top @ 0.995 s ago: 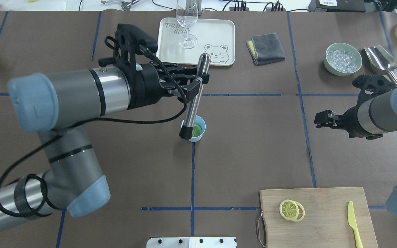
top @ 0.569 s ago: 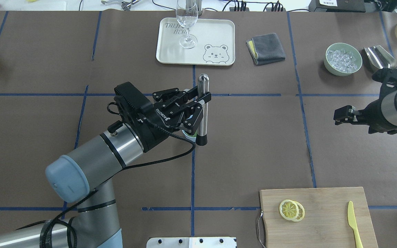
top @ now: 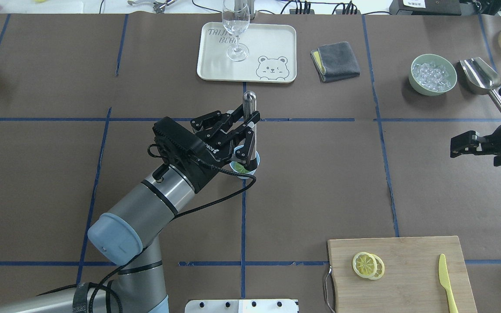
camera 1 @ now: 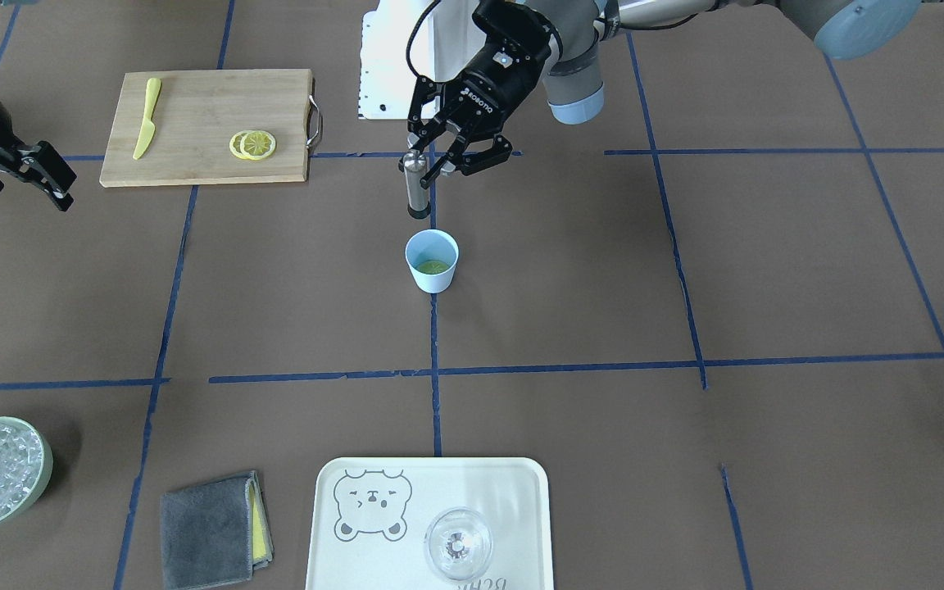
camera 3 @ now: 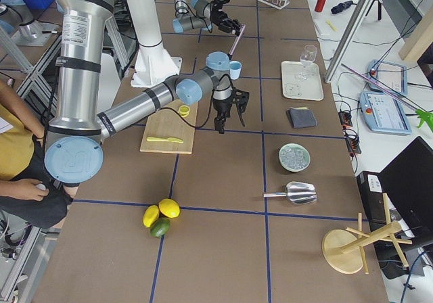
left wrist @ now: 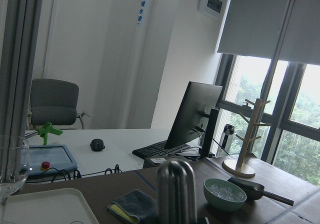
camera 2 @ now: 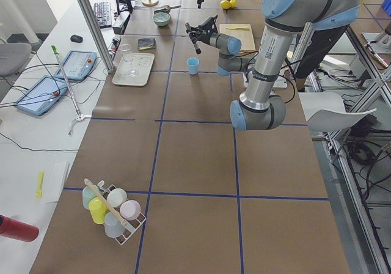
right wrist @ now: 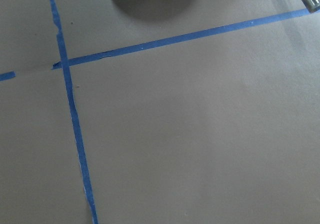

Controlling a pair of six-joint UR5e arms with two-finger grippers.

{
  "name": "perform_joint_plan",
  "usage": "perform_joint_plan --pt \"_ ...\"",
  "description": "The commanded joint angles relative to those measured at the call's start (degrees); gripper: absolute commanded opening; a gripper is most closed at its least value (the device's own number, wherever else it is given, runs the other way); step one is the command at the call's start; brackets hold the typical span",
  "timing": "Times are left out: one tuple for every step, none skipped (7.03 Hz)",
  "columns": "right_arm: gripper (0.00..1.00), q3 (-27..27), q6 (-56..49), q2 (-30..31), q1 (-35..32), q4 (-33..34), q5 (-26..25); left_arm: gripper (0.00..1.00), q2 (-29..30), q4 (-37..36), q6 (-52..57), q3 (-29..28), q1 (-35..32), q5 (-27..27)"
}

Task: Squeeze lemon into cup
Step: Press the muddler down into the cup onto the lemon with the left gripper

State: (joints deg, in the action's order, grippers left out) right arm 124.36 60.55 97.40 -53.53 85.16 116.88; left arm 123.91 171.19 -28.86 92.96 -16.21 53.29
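Treat the step in hand as pressing juice from the lemon [camera 1: 432, 266], lying flat in the bottom of the cup [camera 1: 431, 281] at the table's middle, on the blue tape line. Work with the left gripper [top: 250, 132], fingers clamped narrow around the upper shaft of the steel muddler [top: 248, 102], black tip lifted clear of the rim. Cannot tell how well centred over the opening: just short of the mouth in the front-facing view, overlapping the cup's right edge from overhead. Bring the tip squarely over the mouth first, and correct what looks like a slight lean in the left side view before going down. Descend slowly and straight, landing on the middle of the slice rather than on the wall. Press firmly, perhaps with a small twist, and avoid any sideways push on a light tapered cup held by nothing, likely to tip or skate. Keep the grip tight against the smooth shaft sliding up through the pads under load. Leave the right gripper [top: 458, 145], fingers spread wide and empty, well apart at the right, near the bowl of ice [top: 431, 92]. Ignore the two spare slices [camera 1: 257, 144] on the cutting board [camera 1: 201, 106] beside the yellow knife [camera 1: 145, 123].
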Motion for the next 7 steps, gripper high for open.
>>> perform_joint_plan --pt "1.0 -0.3 -0.3 0.1 -0.1 0.0 0.1 0.0 0.9 0.5 1.4 -0.9 -0.5 -1.5" --pt "1.0 -0.5 -0.2 0.1 -0.1 0.0 0.1 0.0 1.0 0.6 1.4 -1.6 -0.5 -2.0" --pt "1.0 -0.4 -0.2 0.1 -0.1 0.0 0.1 0.0 1.3 0.5 1.4 -3.0 -0.5 -2.3" --pt "1.0 -0.4 -0.1 0.1 -0.1 0.0 0.1 0.0 1.4 0.5 1.4 -3.5 -0.5 -2.9" --pt "1.0 -0.4 -0.1 0.1 0.0 0.0 0.2 0.0 1.9 0.4 1.4 -4.9 -0.5 -3.3" --pt "1.0 -0.4 0.0 0.0 0.0 0.0 0.1 0.0 2.5 0.5 1.4 -6.0 -0.5 -3.7" --pt "1.0 -0.4 0.1 0.0 0.0 0.0 0.2 0.0 2.6 0.3 1.4 -6.6 -0.5 -3.9"
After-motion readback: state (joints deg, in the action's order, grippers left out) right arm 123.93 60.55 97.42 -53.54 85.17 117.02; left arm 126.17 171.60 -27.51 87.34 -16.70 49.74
